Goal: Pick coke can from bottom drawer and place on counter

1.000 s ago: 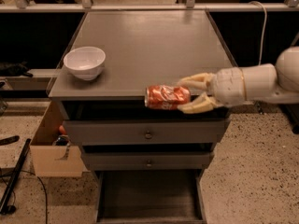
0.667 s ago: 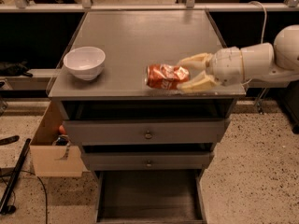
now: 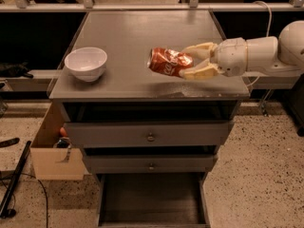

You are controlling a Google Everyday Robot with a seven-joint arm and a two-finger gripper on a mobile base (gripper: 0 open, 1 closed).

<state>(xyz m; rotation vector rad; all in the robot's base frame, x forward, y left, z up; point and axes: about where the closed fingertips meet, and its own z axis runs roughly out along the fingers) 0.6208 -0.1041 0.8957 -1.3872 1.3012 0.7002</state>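
Over the right half of the counter [image 3: 137, 32] the gripper [image 3: 189, 63] is held, brought in from the right on a white arm [image 3: 251, 53]. Its two tan fingers [image 3: 202, 49] are pinched on the can [image 3: 168, 61], one above and one below, at the can's right end. The can is carried on its side and slightly tilted, just left of the gripper and clear of the counter, with a shadow cast on the surface beneath. Well to the gripper's left a white bowl [image 3: 86, 63] is set upright on the counter. Far below the gripper the bottom drawer [image 3: 152, 198] is pulled out. Between it and the gripper two knobbed drawers [image 3: 149, 136] are seen. Down to the gripper's left a cardboard box [image 3: 52, 151] is placed beside the cabinet.
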